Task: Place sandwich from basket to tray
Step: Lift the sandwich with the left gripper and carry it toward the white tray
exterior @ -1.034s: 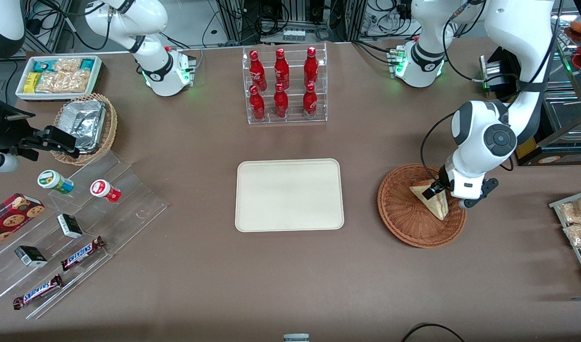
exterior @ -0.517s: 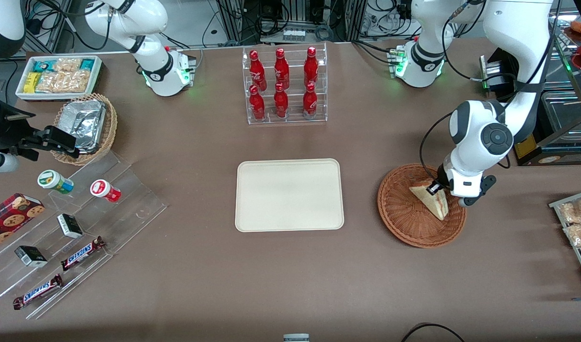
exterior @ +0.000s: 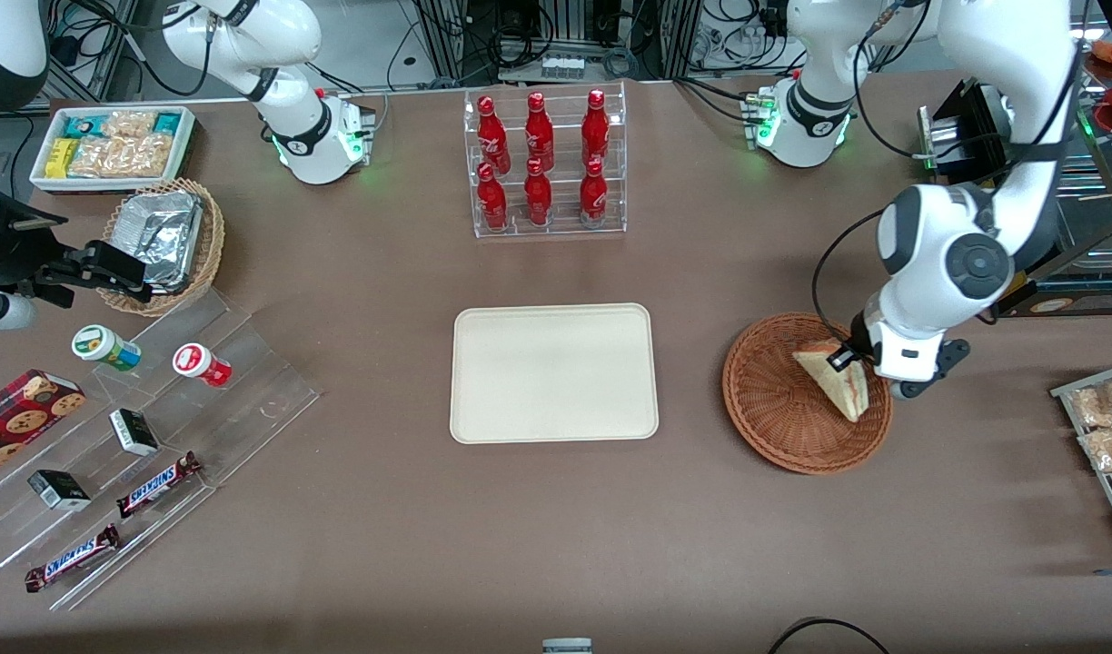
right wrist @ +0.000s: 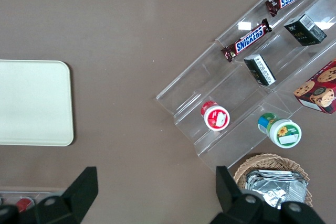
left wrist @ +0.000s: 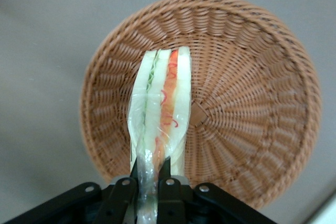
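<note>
My claw [exterior: 848,356] grips the sandwich [exterior: 836,381] over the basket [exterior: 774,418]; bare desk [exterior: 692,363] lies between me and the tray [exterior: 553,372].

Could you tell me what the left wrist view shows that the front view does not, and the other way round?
Only the left wrist view shows the red and green filling stripes along the sandwich's edge.

Of the two, only the front view shows the whole cream tray, still bare, the rack of red bottles and the snack shelves.

Both show the sandwich, the basket and the brown table.
</note>
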